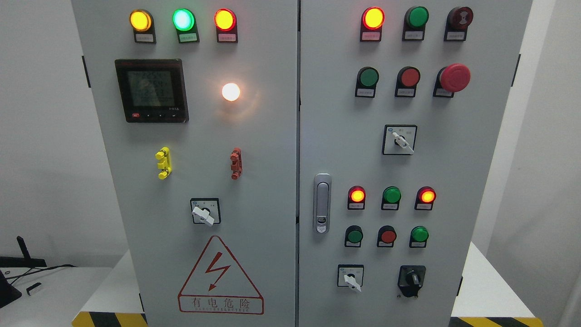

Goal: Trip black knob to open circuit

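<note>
The black knob (411, 279) sits at the lower right of the grey cabinet (272, 181), right of a white selector (350, 278) and below three small buttons, its handle upright. Neither robot hand appears in view, so their state cannot be told.

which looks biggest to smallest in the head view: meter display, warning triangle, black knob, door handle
1. warning triangle
2. meter display
3. door handle
4. black knob

All sit on the same cabinet front, so nearness barely skews this. Handle and knob cover similar area, so their order is unsure.
</note>
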### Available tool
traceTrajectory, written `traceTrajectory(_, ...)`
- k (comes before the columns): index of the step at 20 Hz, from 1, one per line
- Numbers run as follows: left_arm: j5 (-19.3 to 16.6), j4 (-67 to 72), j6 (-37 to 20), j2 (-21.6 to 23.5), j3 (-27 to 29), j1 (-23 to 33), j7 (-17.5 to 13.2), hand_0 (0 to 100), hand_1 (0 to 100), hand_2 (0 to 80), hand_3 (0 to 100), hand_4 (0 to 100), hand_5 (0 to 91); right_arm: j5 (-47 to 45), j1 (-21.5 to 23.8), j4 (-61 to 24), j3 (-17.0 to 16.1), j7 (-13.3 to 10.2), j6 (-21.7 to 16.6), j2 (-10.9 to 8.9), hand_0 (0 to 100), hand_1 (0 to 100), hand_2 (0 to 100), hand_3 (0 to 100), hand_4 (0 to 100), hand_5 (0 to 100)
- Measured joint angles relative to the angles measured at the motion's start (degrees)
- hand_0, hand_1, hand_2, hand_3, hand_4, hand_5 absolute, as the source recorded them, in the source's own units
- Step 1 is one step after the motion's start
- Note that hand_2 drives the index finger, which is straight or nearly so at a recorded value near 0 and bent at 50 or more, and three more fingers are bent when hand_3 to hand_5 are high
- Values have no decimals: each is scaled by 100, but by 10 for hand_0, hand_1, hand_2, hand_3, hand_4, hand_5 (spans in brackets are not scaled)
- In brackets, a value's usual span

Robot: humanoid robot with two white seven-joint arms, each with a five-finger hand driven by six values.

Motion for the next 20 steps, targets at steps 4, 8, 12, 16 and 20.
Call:
traceTrajectory(4,0,0,0,-1,0,0,0,120,389,0,0,0,0,0,346,-834,0,-3,-917,-1,301,492,220,554,501,558)
traceTrajectory(8,0,0,0,-1,0,0,0,120,389,0,0,0,0,0,588,-1686,0,-11,-1372,1,305,539,274,612,621,681)
traceTrajectory(12,0,0,0,-1,0,0,0,120,389,0,0,0,0,0,736,-2526,0,-24,-1500,9,318,554,312,697,689,761)
traceTrajectory(16,0,0,0,-1,0,0,0,120,389,0,0,0,0,0,812,-3397,0,-30,-1542,17,322,573,344,766,752,833)
traceTrajectory(20,0,0,0,-2,0,0,0,120,389,0,0,0,0,0,839,-4150,-68,-23,-1554,25,293,618,355,772,773,861)
